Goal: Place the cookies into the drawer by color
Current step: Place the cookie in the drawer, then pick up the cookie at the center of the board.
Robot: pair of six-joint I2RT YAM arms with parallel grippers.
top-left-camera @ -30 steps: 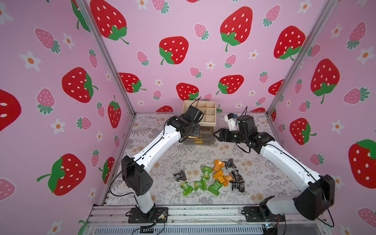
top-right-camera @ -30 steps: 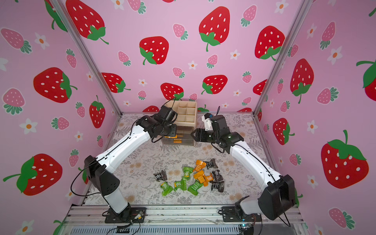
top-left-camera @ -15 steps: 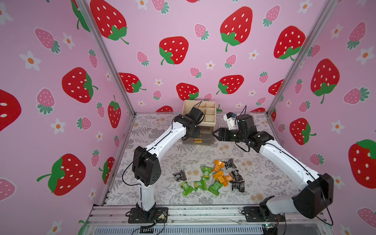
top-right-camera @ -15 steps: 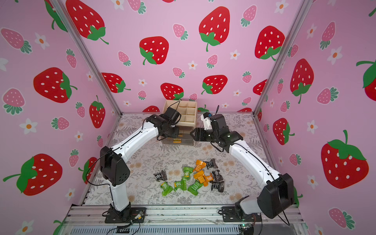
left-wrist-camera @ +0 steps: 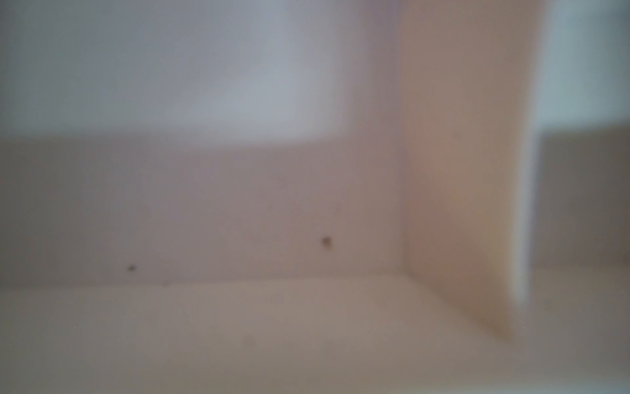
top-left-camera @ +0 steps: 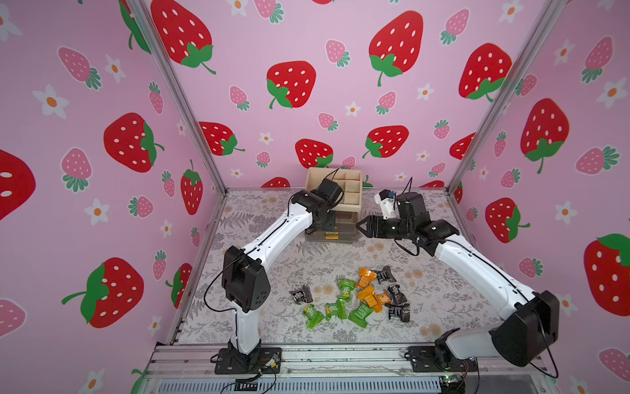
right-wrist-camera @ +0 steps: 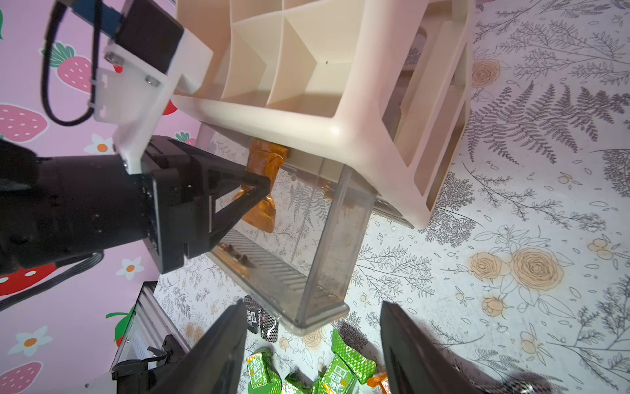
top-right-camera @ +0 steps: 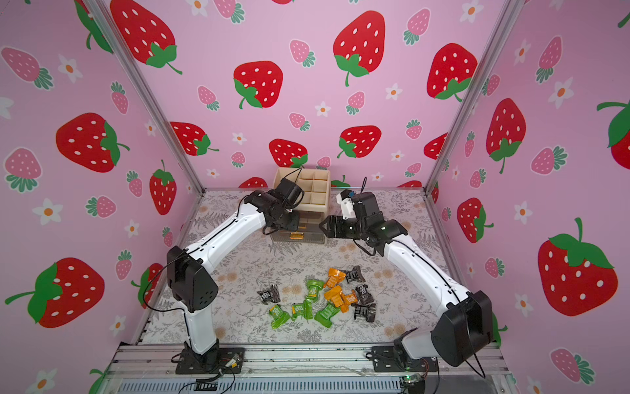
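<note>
In front of the drawer (top-left-camera: 351, 207): four black cookies (top-left-camera: 398, 312), at least four green cookies (top-left-camera: 312, 314), three or four orange cookies (top-left-camera: 367, 294). One orange packet (right-wrist-camera: 262, 211) at its open front. Two robot arms (top-left-camera: 272, 238).

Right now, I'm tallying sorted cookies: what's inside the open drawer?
Orange cookies lie in the drawer, with the left gripper among them. The gripper and the tray above cover the rest, so no count.
</note>
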